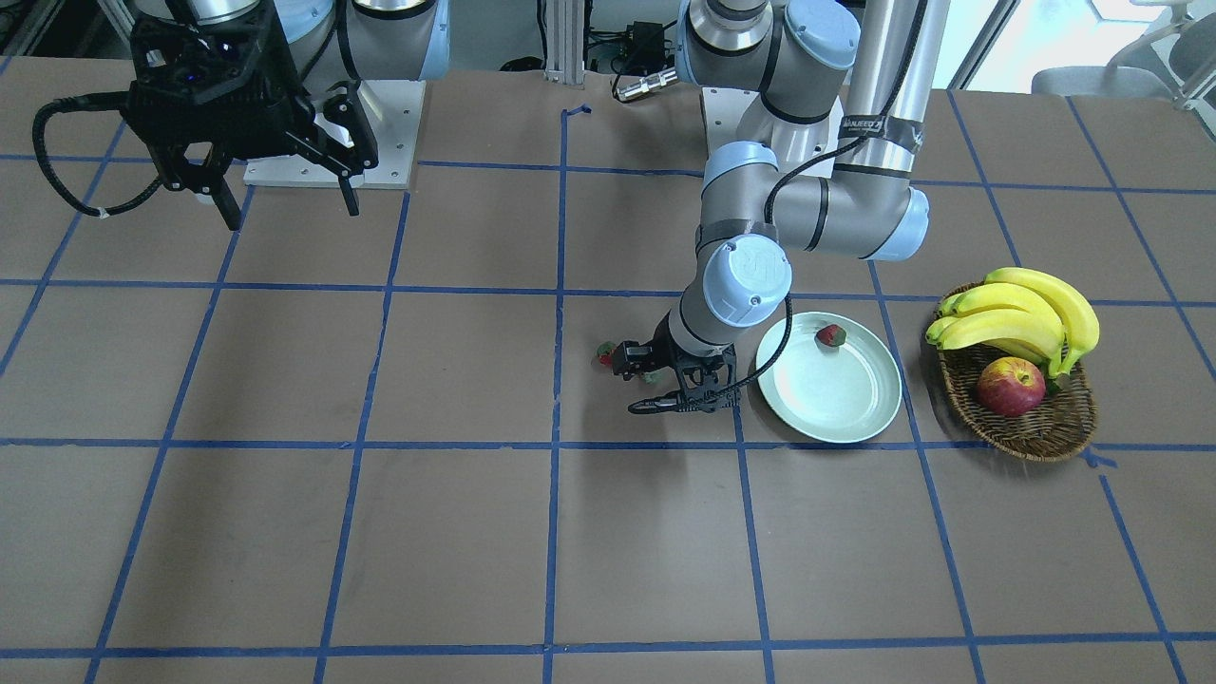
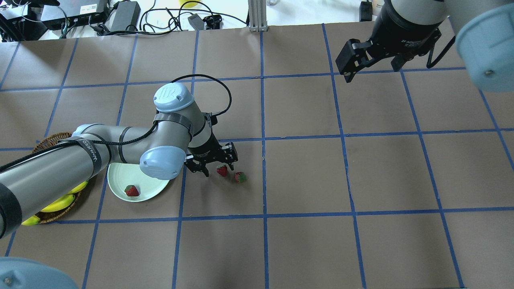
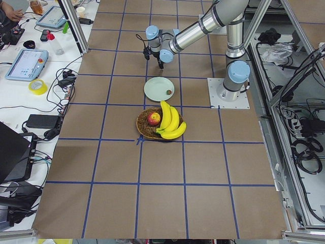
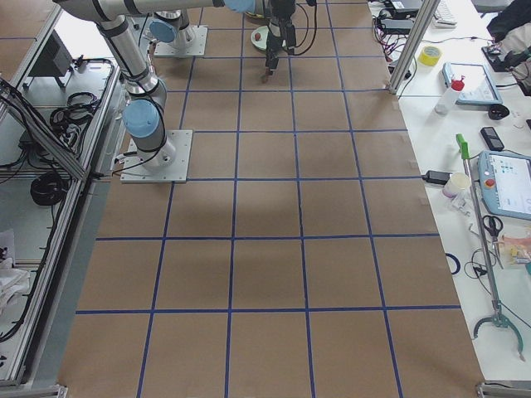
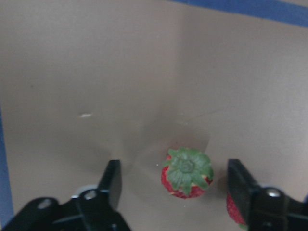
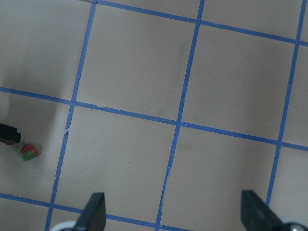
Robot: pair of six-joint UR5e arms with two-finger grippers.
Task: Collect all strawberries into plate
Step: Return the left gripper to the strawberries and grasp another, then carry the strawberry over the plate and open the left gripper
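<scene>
Brown paper gridded with blue tape covers the table. One strawberry [image 5: 186,172] lies on it between the wide-spread jaws of the left gripper [image 2: 219,168], nearer one finger. In the overhead view a second strawberry [image 2: 240,177] sits at its four o'clock, just beside that finger. A third [image 2: 131,190] rests in the plate [image 2: 120,180] at nine o'clock. Closing off-centre could roll the berry or knock its neighbour away. The right gripper [image 1: 292,214] hangs spread, well apart.

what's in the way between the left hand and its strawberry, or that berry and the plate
Nothing visible. The open left hand straddles the strawberry; only bare table lies between it and the plate. The other loose strawberry sits on the far side.
</scene>
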